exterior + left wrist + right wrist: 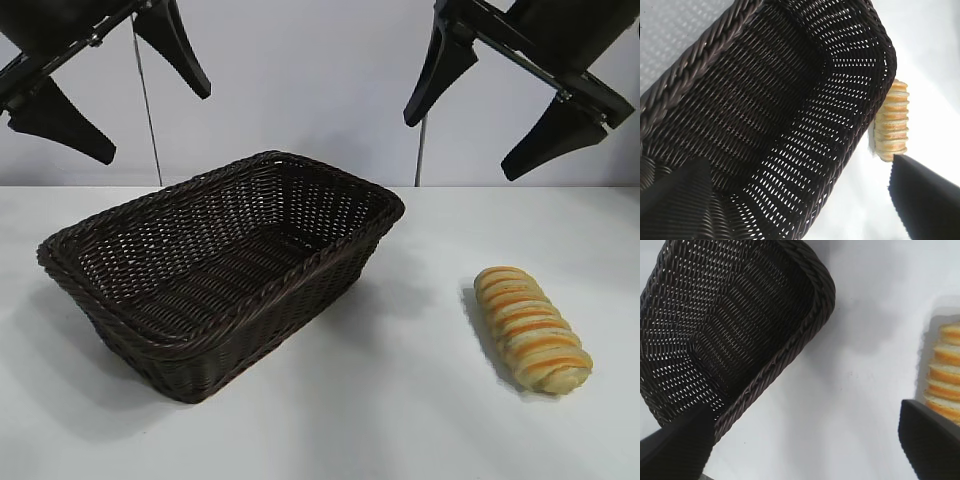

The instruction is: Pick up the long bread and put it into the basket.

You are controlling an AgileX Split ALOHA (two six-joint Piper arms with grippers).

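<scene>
the bread [532, 329] lies on the white surface [400, 400] at the lower right of the exterior view, well apart from the basket [150, 335], which sits at centre left, turned at an angle and holding nothing. the loaf lies free, its length running toward the camera, so a reach from above looks open.

both arms hang high. the left pincer [105, 85] is at the upper left, over the basket's far left end; the right pincer [505, 110] is at the upper right, above and behind the bread. both are spread wide and hold nothing. the right one is nearer the loaf, so it is probably the one to fetch it.

the arms are cut off by the frame's top. in the left wrist view the basket's corner hides part of the bread; in the right wrist view it runs off the right edge behind a finger [930, 440].
</scene>
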